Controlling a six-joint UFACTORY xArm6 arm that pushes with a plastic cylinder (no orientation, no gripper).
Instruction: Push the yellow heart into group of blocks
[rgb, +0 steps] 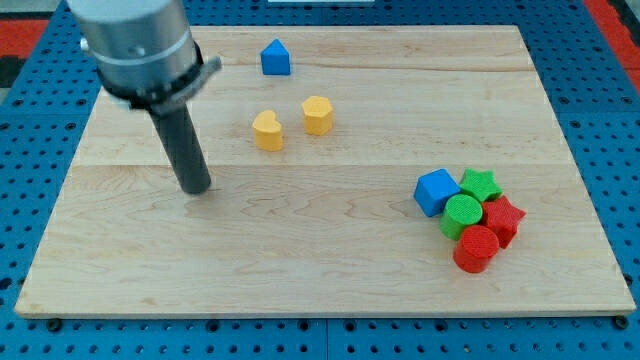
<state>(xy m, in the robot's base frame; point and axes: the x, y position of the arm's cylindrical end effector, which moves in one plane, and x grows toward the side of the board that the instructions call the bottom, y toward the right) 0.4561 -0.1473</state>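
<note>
The yellow heart (267, 130) lies on the wooden board (330, 270) left of centre, toward the view's top. A yellow hexagon (317, 115) sits just to its right, apart from it. The group of blocks is at the view's lower right: a blue cube (436, 191), a green star (480, 184), a green cylinder (462, 215), a red star (502, 220) and a red cylinder (476, 248), packed together. My tip (196, 188) rests on the board to the left of and below the yellow heart, not touching it.
A blue block with a pointed top (275, 58) stands near the board's top edge, above the yellow heart. The board lies on a blue perforated surface (610, 110).
</note>
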